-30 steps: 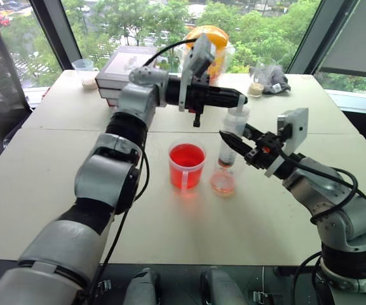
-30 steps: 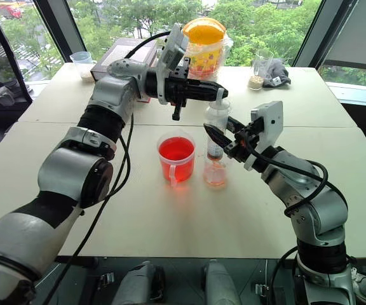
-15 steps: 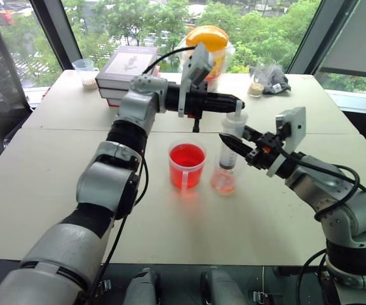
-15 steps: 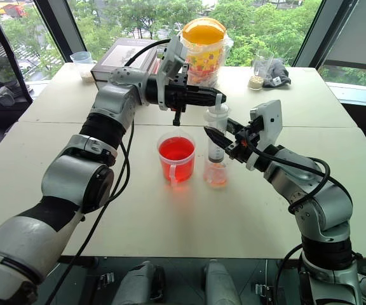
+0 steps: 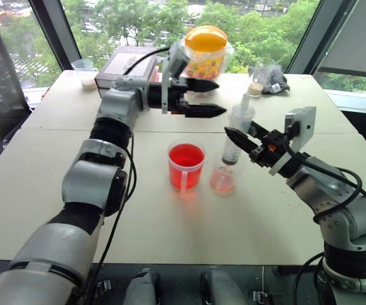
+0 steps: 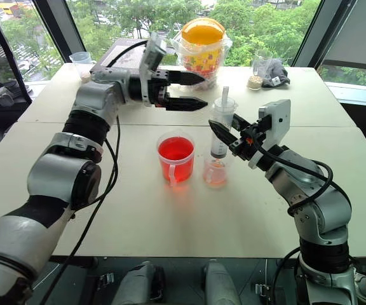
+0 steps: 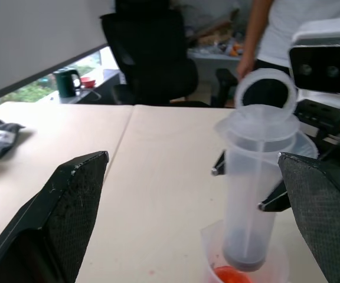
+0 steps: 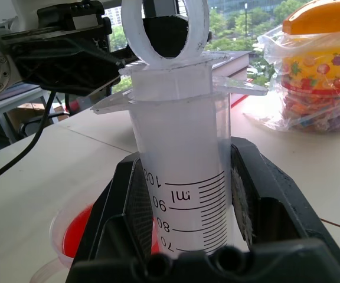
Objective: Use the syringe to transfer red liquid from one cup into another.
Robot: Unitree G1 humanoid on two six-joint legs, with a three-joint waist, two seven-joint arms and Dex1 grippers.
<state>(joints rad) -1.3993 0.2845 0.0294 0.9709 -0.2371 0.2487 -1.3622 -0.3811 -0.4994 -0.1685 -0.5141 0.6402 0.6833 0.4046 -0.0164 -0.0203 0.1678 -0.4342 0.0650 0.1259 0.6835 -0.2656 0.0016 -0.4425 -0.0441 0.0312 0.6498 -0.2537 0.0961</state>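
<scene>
the right gripper [image 6: 229,136] squeezes the syringe [image 6: 220,130], tip down in the small cup [image 6: 215,172] right below it. the left gripper [image 6: 196,90] hangs wide open beside the plunger top. keep the syringe straight so no drops spill.

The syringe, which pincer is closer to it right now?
Right. The right pincer is shut on the syringe barrel; the left pincer hangs open, apart, beside its plunger.
</scene>
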